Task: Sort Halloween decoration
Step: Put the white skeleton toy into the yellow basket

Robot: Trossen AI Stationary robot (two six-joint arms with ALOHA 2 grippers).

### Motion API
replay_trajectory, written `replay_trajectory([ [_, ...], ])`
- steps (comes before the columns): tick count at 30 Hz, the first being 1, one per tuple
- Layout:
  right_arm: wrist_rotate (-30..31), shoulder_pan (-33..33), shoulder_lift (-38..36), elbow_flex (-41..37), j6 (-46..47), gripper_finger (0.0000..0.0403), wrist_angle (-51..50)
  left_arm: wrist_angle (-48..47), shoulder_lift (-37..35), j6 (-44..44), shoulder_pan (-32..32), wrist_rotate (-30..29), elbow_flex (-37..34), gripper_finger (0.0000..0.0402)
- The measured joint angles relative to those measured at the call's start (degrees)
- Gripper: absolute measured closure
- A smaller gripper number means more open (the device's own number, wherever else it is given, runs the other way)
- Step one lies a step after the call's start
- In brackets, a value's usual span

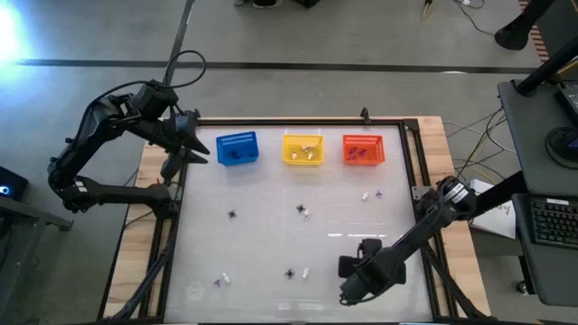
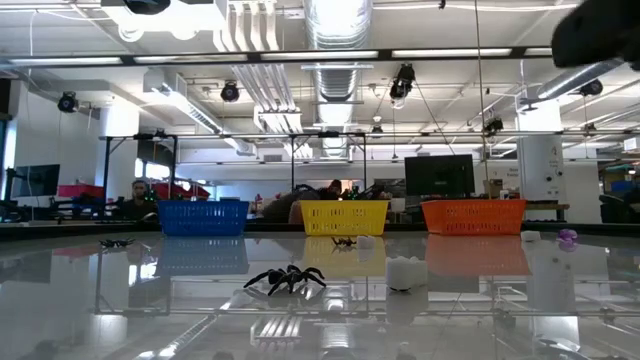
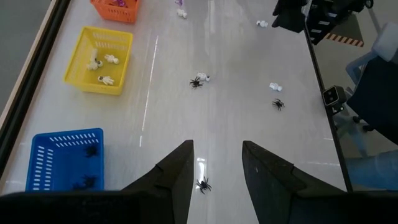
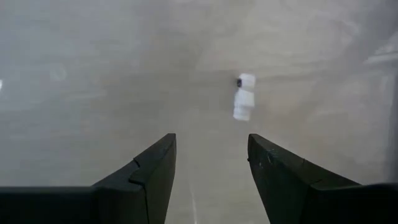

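The right gripper (image 4: pixel 208 177) hovers with jaws spread; a whitish trinket (image 4: pixel 244 104) lies on the table just ahead of them, slightly toward one finger. It looks light, hard and skittish, best pinched across its middle.

The left gripper (image 3: pixel 216 180) waits, jaws parted, high up near the blue bin.

Open workshop hall with a grey floor around a glossy white table.

The table (image 1: pixel 271 226) has a pale wooden edge and a dark frame, and its top mirrors the ceiling lights. The floor (image 1: pixel 361 36) is grey concrete crossed by a dark line on the far side. At the right stands a dark desk (image 1: pixel 542 126) with a keyboard (image 1: pixel 553 221) on it. Seen level across the table, the room behind is wide and bright, with white ducts (image 2: pixel 335 30) and pipes under the ceiling, hanging lamps (image 2: pixel 230 92), a white pillar (image 2: pixel 540 165) at the right, a dark monitor (image 2: pixel 438 176) and people seated far off at the left (image 2: pixel 140 192).
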Motion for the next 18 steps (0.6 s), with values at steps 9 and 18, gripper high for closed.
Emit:
replay_trajectory([
  [9, -2.8, 0.0, 0.0, -7.4, 0.3, 0.0211, 4.8, 0.0, 0.0, 0.0, 0.0, 0.0, 0.0, 0.0283],
  [18, -3.0, 0.3, 0.0, -12.2, 0.0, 0.0212, 7.0, 0.0, 0.0, 0.0, 0.0, 0.0, -0.2, 0.0283],
])
